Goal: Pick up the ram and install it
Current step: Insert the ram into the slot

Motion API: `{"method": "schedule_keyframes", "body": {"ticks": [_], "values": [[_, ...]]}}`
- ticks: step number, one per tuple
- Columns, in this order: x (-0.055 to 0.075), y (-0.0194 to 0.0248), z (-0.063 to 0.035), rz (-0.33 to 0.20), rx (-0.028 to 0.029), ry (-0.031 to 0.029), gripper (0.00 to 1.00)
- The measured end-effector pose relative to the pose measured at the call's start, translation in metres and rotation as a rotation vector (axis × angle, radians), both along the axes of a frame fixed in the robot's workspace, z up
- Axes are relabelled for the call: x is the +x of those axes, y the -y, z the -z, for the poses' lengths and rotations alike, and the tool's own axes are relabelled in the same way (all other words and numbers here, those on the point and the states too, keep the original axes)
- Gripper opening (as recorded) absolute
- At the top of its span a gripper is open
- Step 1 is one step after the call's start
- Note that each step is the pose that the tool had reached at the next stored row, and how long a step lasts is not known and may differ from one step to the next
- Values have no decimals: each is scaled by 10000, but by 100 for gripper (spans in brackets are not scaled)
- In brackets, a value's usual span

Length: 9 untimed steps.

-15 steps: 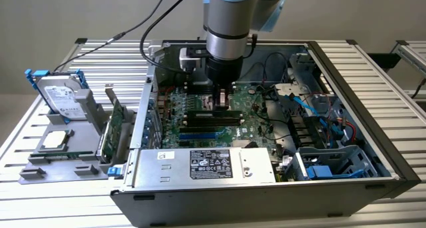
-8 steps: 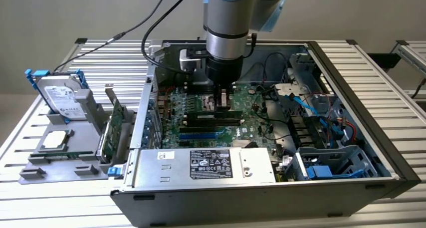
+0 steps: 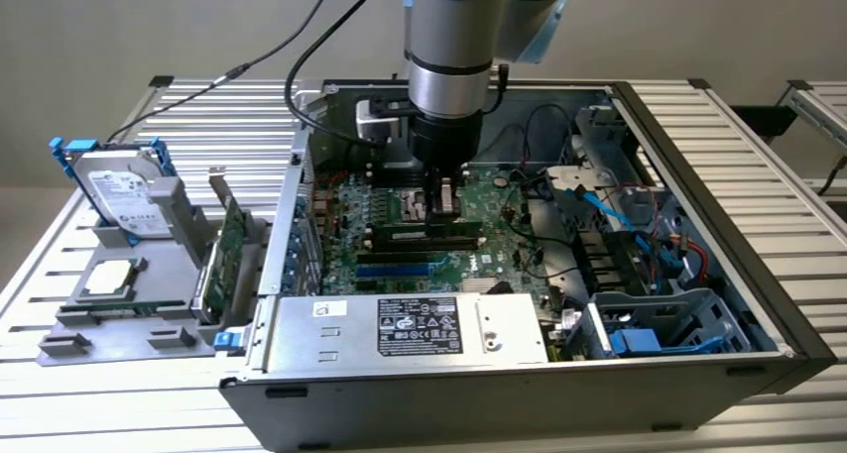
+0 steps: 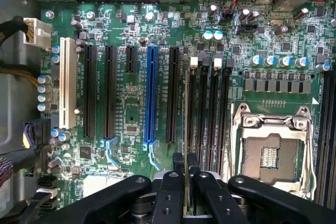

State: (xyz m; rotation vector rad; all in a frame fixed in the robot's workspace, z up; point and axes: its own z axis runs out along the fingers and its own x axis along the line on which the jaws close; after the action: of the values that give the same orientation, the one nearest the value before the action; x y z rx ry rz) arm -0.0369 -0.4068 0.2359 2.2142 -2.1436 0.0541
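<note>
The arm reached down into the open computer case (image 3: pixel 741 275), which lay on the slatted bench (image 3: pixel 741 116) toward the exterior view's right edge. The gripper (image 3: pixel 446 210) hung over the middle of the motherboard (image 3: pixel 397 260), close above the row of memory slots (image 4: pixel 207 114).

The wrist view showed the two black fingers (image 4: pixel 170 192) pressed together on the ram (image 4: pixel 187 119), clamped on it from both faces. The stick appeared edge-on as a thin line running out from between the fingertips. It stood parallel to the memory slots and over the outermost one, on the side toward the long black expansion slot (image 4: pixel 171 95) and the blue slot (image 4: pixel 151 95). Whether its lower edge touched the slot could not be told. The empty processor socket (image 4: pixel 270 153) lay just beyond the other side of the memory slots.

Near the bench's edge at the exterior view's left, a grey holder (image 3: pixel 99 324) carried a silver hard drive with blue rails (image 3: pixel 122 190). A tall green expansion card (image 3: pixel 232 245) stood upright at the holder's side toward the case. The power supply (image 3: pixel 411 329) filled the left half of the near edge of the case.
</note>
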Motion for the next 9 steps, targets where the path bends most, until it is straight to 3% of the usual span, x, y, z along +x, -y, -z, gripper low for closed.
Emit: {"method": "schedule_keyframes", "body": {"ticks": [9], "values": [[-4, -6, 4, 195, 4, -13, 14]]}}
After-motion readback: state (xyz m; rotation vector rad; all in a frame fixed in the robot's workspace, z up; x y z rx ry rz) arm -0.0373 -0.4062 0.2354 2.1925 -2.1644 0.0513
